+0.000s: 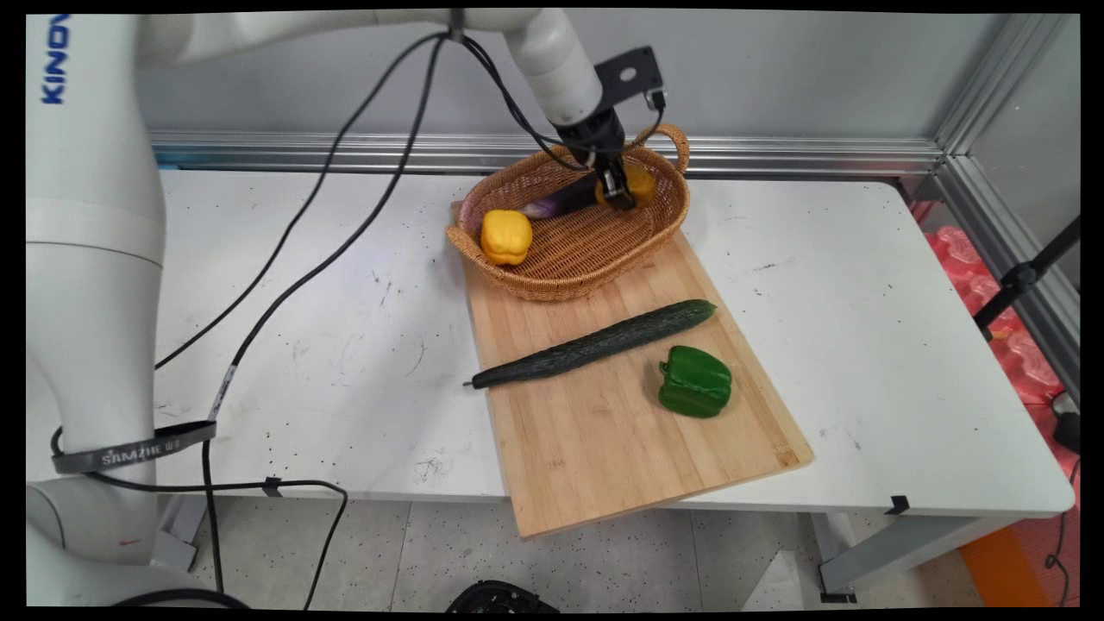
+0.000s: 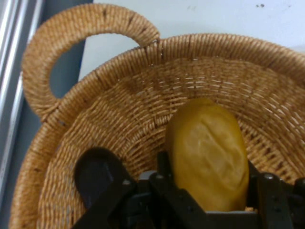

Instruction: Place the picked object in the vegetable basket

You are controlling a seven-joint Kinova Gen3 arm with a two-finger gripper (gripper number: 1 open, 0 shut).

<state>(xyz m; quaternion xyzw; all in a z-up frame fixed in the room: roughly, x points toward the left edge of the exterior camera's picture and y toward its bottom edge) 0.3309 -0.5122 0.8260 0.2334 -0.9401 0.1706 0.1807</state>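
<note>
The oblong golden-brown bread roll (image 2: 207,157) lay in the far end of the oval woven wicker basket (image 1: 552,259), its long axis running along the line of the black two-finger gripper (image 1: 617,197), whose fingers (image 2: 165,167) were clamped on its sides. The white arm reached down steeply from the upper left into the basket. Only the main view showed a yellow bell pepper (image 1: 506,236), a purple eggplant (image 1: 561,203), and the wooden cutting board (image 1: 604,431) carrying a long dark cucumber (image 1: 595,343) and a green bell pepper (image 1: 695,381)
</note>
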